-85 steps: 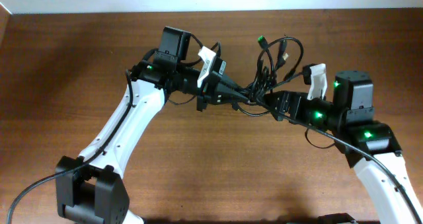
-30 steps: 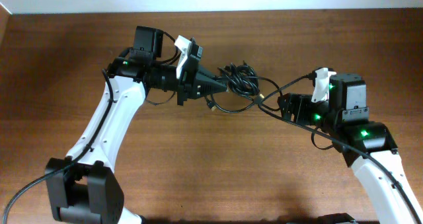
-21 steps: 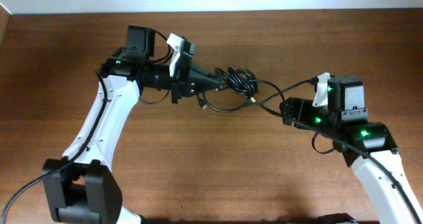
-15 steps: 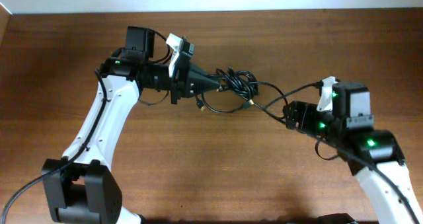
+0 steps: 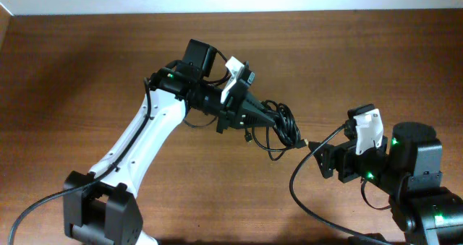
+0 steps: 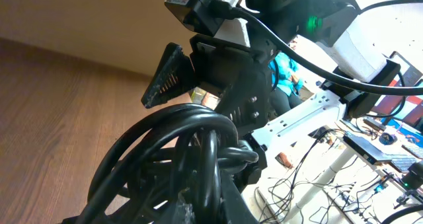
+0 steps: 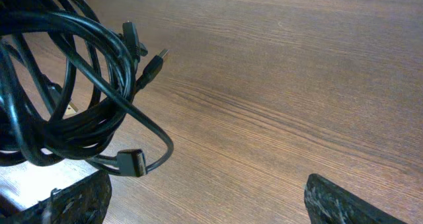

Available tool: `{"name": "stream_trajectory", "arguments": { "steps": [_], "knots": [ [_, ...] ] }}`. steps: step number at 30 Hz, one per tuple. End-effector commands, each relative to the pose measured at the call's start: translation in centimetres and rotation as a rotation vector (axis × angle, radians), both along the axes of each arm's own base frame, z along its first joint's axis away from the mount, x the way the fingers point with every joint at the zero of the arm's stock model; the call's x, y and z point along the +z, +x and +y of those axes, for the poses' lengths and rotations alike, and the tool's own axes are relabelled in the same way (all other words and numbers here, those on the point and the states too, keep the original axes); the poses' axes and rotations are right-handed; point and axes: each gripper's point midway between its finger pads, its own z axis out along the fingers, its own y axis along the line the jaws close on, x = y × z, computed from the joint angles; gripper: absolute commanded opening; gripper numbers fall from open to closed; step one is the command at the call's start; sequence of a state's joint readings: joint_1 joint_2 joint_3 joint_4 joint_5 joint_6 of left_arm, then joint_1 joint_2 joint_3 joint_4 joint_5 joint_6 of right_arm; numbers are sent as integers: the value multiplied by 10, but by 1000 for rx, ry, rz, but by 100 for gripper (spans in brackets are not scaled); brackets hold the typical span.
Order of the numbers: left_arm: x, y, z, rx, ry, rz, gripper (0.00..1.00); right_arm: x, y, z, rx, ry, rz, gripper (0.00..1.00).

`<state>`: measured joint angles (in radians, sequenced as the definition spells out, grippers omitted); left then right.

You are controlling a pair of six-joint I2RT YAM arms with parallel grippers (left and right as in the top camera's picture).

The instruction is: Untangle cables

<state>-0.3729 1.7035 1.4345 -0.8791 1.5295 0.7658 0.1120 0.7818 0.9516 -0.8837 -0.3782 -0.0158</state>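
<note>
Honestly can't count the cables (image 5: 283, 128): they're one black tangle with the strands crossing all over. On the right wrist cam I can pick out three plug ends (image 7: 153, 65) poking out. My left tool (image 5: 265, 117) is clamped on the tangle over the middle of the wooden surface (image 5: 87, 71). Only one finger (image 6: 168, 75) shows, the other's buried behind the loops. My right tool (image 5: 325, 158) sits just right of it, fingers (image 7: 73, 201) spread wide, nothing between them.
</note>
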Motion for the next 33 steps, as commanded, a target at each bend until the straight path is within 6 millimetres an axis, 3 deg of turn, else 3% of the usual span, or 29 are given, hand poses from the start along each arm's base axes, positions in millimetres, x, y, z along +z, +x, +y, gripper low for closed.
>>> {"name": "stream_trajectory", "arguments": {
  "steps": [1, 4, 5, 7, 10, 15, 19, 23, 25, 26, 28, 30, 31, 32, 33],
  "knots": [
    [-14, 11, 1, 84, 139, -115, 0, -1, 2, -4, -25, -11, 2, 92],
    [-82, 60, 27, 355, 595, -162, 0, -1, 2, -4, -35, 0, 8, 92],
    [-91, 68, 34, 394, 659, -196, 0, -1, 2, -4, -35, 0, 8, 92],
    [-78, 57, 23, 303, 544, -253, 0, -1, 2, -4, -36, -1, 8, 92],
    [-16, 14, 1, 44, 40, -473, 0, -4, 9, -13, -78, -36, 6, 92],
    [19, -5, 3, -22, -238, -569, 0, 4, 13, -10, -86, -6, -14, 92],
    [24, -6, 4, -27, -291, -662, 0, 29, 15, -7, -74, 22, -74, 92],
    [-9, 12, 1, 26, -29, -569, 0, 28, 13, -4, -60, 30, -63, 92],
    [-56, 36, 11, 139, 324, -457, 0, 25, 10, -5, -61, 28, -46, 92],
    [-90, 47, 30, 214, 562, -390, 0, 22, 8, -5, -61, 26, -32, 91],
    [-124, 54, 54, 279, 772, -343, 2, 21, 8, -5, -63, 28, -25, 92],
    [-148, 48, 65, 276, 854, -320, 11, 20, 7, -5, -73, 37, -11, 92],
    [-155, 43, 67, 266, 864, -301, 29, 18, 6, -5, -73, 36, -3, 92],
    [-158, 41, 68, 260, 869, -291, 99, 18, 6, -5, -73, 36, -2, 92],
    [-161, 38, 69, 262, 877, -271, 99, 18, 6, -5, -73, 36, -2, 92]
  ]
}}
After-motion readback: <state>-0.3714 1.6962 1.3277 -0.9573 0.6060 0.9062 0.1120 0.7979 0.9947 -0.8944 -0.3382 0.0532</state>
